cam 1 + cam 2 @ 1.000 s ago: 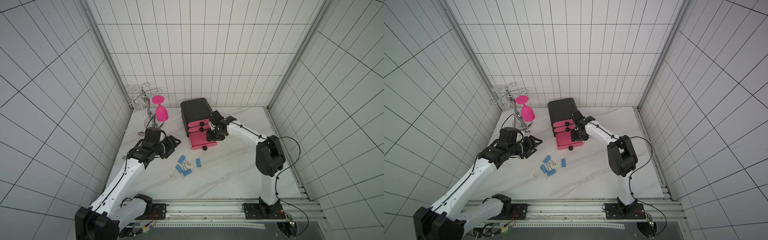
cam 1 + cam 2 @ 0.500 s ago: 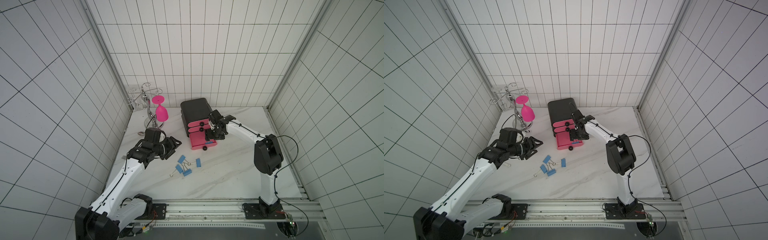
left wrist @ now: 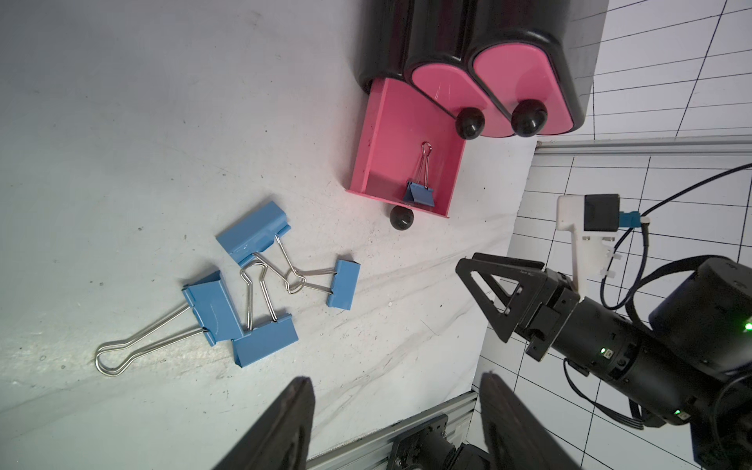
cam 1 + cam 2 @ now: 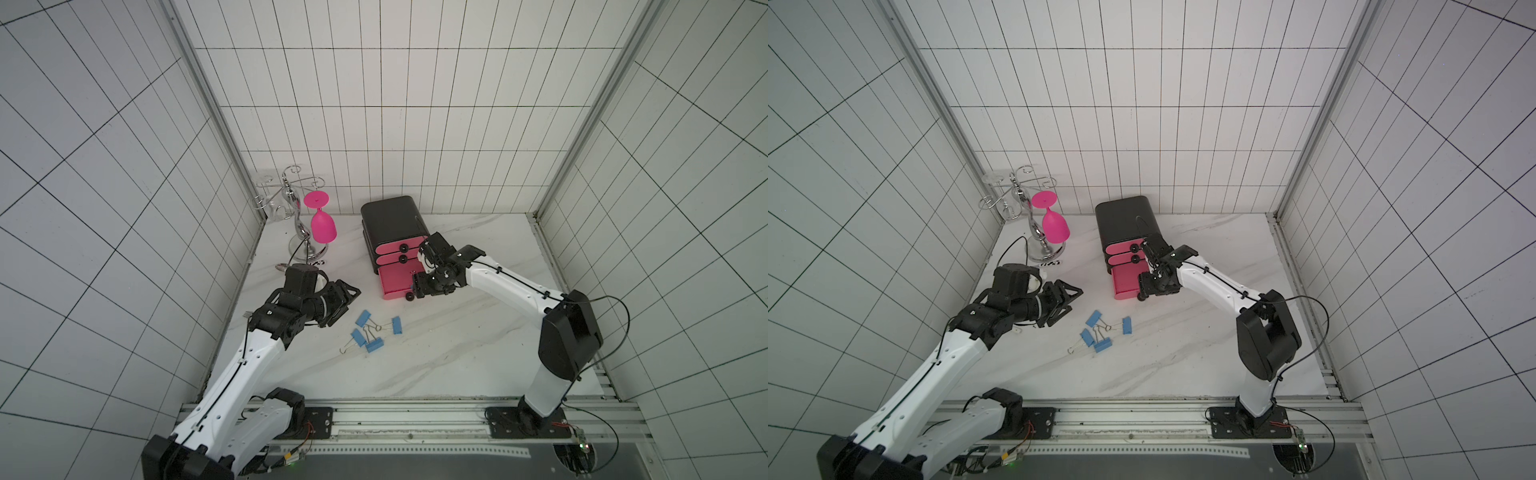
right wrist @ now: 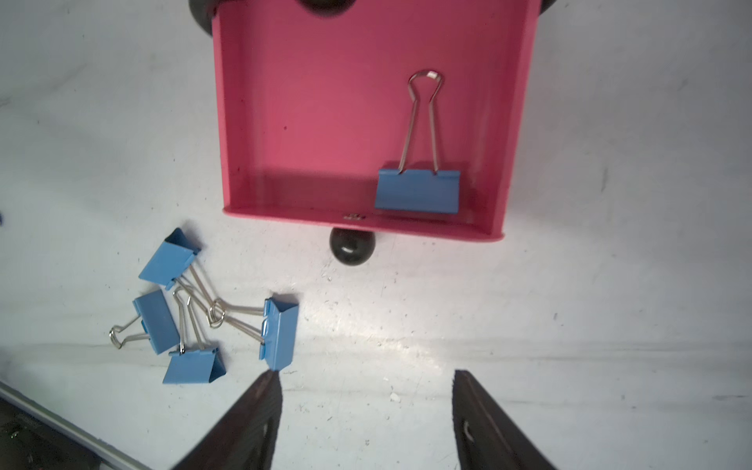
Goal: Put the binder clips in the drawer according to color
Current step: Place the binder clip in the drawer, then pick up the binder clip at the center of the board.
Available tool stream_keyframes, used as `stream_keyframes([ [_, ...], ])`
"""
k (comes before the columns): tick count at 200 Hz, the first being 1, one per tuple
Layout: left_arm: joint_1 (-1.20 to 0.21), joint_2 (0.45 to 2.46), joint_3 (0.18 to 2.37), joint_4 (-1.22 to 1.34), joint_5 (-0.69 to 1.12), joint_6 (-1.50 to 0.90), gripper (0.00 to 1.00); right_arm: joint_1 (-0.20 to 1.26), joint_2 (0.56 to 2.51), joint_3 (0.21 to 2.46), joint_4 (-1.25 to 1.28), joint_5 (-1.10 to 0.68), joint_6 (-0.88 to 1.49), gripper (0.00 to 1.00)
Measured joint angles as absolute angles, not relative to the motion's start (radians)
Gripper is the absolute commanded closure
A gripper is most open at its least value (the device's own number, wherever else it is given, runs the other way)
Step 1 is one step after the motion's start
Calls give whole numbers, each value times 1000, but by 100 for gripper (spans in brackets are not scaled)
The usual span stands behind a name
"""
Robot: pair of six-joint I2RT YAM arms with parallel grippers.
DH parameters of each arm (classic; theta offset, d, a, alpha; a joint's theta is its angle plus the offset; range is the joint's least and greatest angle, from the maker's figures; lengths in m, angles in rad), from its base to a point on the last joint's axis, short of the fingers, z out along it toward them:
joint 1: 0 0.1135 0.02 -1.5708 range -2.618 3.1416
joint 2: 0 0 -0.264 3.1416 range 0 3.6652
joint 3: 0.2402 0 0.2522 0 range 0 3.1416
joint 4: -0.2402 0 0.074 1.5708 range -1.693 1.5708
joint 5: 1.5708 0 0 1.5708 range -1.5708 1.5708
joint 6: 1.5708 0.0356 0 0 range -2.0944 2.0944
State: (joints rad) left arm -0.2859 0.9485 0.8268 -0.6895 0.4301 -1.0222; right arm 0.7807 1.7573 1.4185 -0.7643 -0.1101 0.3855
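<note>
- A scuffed, white-marbled worktop (image 4: 457, 365) is boxed in by glossy white tiles.
- The drawer (image 4: 392, 218), a rounded black plastic chest with pink oval fronts and round black knobs, stands at the back. Its bottom tray (image 5: 325, 122) is pulled out and the upper two are shut.
- One blue binder clip (image 5: 417, 191) lies in that tray. Four loose clips (image 5: 280, 333), blue folded metal with tangled silver wire handles, lie just in front, so the job looks partly done.
- The right fingers (image 5: 256, 419) are spread and empty by the tray's front. The left fingers (image 3: 289, 427) are also parted and empty, near the pile.

Bright, even light, soft shadows, mild glare on the tabletop (image 5: 386, 342).
</note>
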Motion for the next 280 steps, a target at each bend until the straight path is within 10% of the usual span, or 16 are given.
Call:
stream_keyframes([
  [99, -286, 825, 755, -717, 408, -1062, 32, 949, 1918, 1451, -744, -77, 424, 61],
  [280, -285, 825, 759, -800, 409, -1028, 32, 978, 2014, 1446, -632, -57, 509, 80],
])
